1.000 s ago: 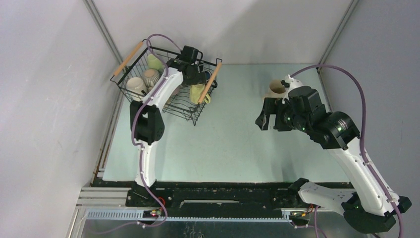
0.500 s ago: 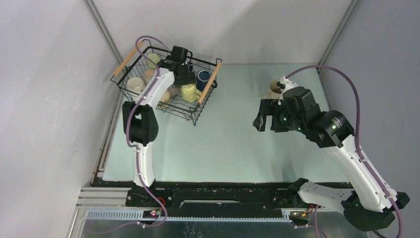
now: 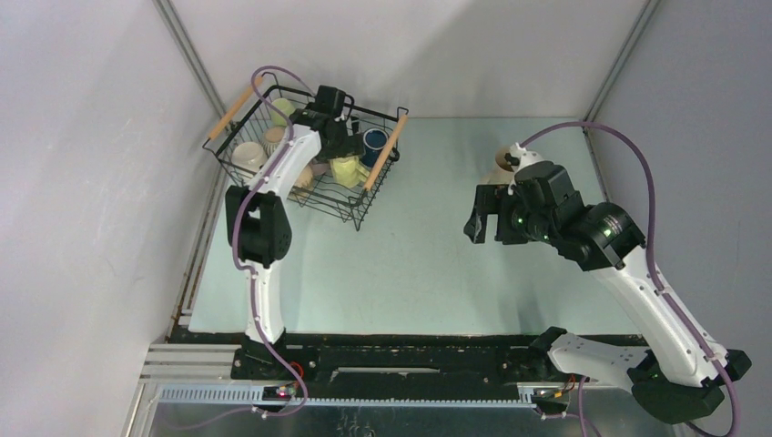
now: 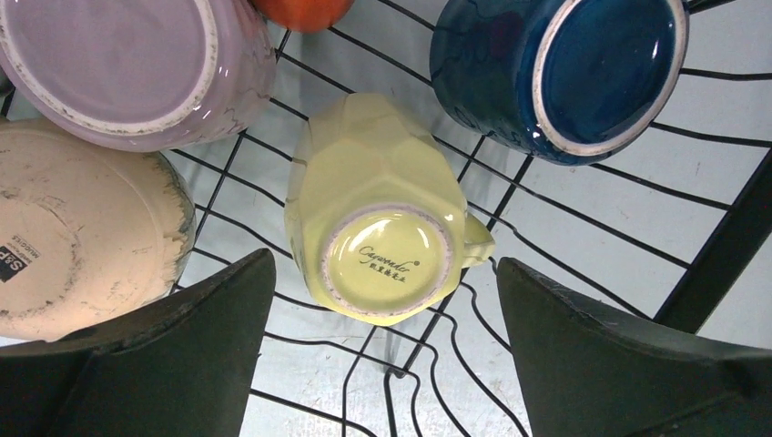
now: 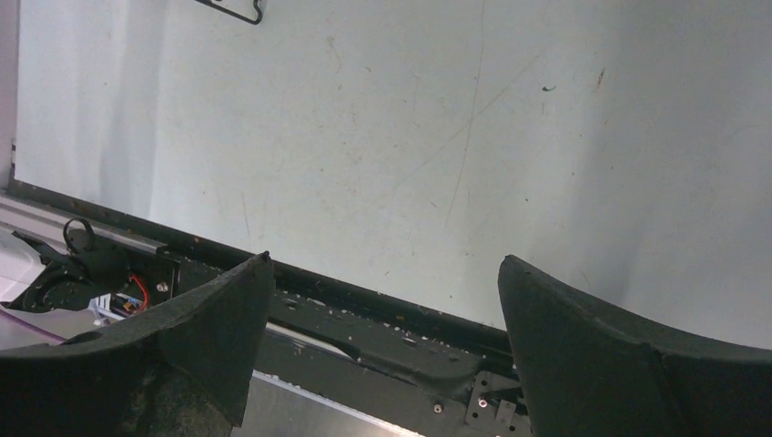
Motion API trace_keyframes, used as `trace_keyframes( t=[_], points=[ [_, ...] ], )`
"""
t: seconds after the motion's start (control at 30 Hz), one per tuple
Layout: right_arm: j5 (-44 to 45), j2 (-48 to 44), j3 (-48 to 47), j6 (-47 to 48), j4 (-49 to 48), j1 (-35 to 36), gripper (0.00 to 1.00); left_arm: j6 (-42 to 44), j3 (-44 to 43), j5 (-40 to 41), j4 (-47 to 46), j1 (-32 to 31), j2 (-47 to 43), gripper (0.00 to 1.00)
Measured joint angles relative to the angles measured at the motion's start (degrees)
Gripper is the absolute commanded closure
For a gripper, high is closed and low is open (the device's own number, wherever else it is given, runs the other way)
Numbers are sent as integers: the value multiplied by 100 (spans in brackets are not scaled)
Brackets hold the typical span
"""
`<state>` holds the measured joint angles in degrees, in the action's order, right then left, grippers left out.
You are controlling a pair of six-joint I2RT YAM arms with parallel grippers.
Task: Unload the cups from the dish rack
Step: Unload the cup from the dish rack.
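The black wire dish rack (image 3: 356,213) with wooden handles stands at the back left. It holds several cups: yellow (image 3: 347,170), navy (image 3: 374,141), cream (image 3: 246,155), pale green (image 3: 282,107). My left gripper (image 3: 340,143) hangs open inside the rack. In the left wrist view it (image 4: 385,319) is just above the upside-down yellow cup (image 4: 378,209), with the navy cup (image 4: 564,73), a mauve cup (image 4: 137,64) and a speckled cream cup (image 4: 73,237) around it. My right gripper (image 3: 478,223) is open and empty over the table (image 5: 410,137). A cream cup (image 3: 502,162) stands on the table behind it.
An orange cup (image 4: 300,11) shows at the top edge of the left wrist view. A corner of the rack (image 5: 232,9) shows in the right wrist view. Grey walls close the left, back and right sides. The black base rail (image 3: 410,360) runs along the near edge.
My left gripper has moved left inside the rack, uncovering more of the yellow and navy cups. My right arm has shifted slightly left, hiding more of the cream cup on the table.
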<state>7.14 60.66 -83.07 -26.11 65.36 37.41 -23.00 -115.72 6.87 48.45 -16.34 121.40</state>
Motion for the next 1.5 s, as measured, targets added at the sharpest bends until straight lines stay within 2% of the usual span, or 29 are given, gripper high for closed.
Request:
trace_keyframes(
  t=[0.4, 0.63, 0.77, 0.97, 1.0, 1.23, 1.5],
  points=[
    [0, 17, 140, 0, -2, 24, 0, 59, -304, 44, 166, 0, 348, 2],
    [0, 20, 221, 0, -44, 24, 0, 57, -304, 44, 190, 0, 566, 10],
    [0, 35, 262, 0, -48, 26, 0, 57, -323, 39, 166, -4, 592, 26],
    [0, 61, 289, 0, -98, 28, 0, 63, -350, 31, 173, -4, 599, 66],
    [-2, 70, 289, 0, -120, 44, 0, 94, -433, 37, 302, -4, 601, 76],
    [-11, 79, 289, 0, -168, 68, 0, 221, -942, 46, 778, -4, 619, 90],
    [-42, 140, 289, -2, -229, 87, 0, 284, -1202, 22, 1099, -4, 616, 97]
  ],
)
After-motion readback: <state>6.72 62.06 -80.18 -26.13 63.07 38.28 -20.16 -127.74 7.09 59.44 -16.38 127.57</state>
